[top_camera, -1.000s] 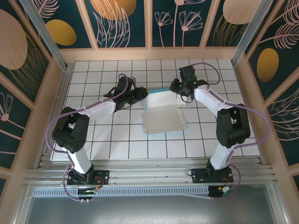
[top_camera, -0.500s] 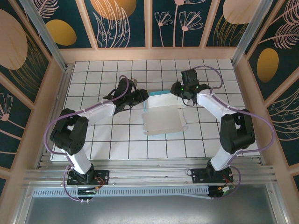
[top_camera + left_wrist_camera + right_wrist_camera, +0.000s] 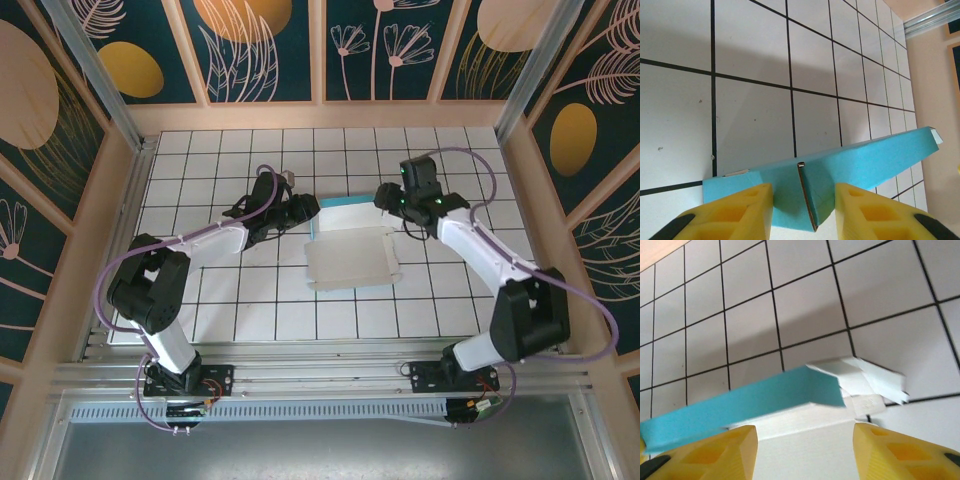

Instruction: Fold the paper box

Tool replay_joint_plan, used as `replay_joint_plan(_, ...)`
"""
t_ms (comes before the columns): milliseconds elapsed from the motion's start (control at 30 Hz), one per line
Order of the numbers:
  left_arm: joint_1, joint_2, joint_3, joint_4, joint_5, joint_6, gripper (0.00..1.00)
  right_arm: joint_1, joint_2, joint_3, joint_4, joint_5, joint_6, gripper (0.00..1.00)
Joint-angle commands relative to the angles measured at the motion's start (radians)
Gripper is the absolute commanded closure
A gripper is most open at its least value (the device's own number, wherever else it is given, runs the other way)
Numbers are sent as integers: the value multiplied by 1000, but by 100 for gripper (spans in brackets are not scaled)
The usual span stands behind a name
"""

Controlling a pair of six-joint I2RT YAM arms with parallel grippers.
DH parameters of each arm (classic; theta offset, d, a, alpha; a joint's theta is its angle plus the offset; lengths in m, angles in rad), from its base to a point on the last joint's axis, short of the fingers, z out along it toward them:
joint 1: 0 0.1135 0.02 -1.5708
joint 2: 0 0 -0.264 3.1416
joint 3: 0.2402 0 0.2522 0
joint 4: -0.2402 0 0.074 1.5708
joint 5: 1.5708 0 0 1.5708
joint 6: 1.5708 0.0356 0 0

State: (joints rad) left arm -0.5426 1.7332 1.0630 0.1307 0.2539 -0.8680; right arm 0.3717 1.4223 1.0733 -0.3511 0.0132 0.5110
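Thin cardboard paper box (image 3: pixel 348 258) lies at the middle of the white gridded table (image 3: pixel 230 300), pale whitish-grey face up, with 1 turquoise wall raised along its far edge and white end flaps loose at the right corner. Left jaws stand partly spread, gripping the wall's left fold between them. Right jaws gape wide over the right end, so both seem placed to steady and tuck the 2 far corners.
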Motion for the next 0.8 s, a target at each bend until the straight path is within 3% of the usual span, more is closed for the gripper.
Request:
replay_joint_plan(0,-16,19,-47,-137,-8,16,65,-6,-88,-156,68,63,37,45)
replay_joint_plan(200,-15,28,-23,-155,-18,26,65,-11,-120,-378,326,5,-38,43)
replay_joint_plan(467,-16,24,-15,-172,-48,37,65,-42,63,-339,429,116,-288,32)
replay_joint_plan(600,-16,19,-14,-172,-44,35,65,-85,135,-302,465,68,-419,28)
replay_joint_plan(767,-15,14,-1,-183,-45,47,65,-145,204,-252,510,-119,-529,28)
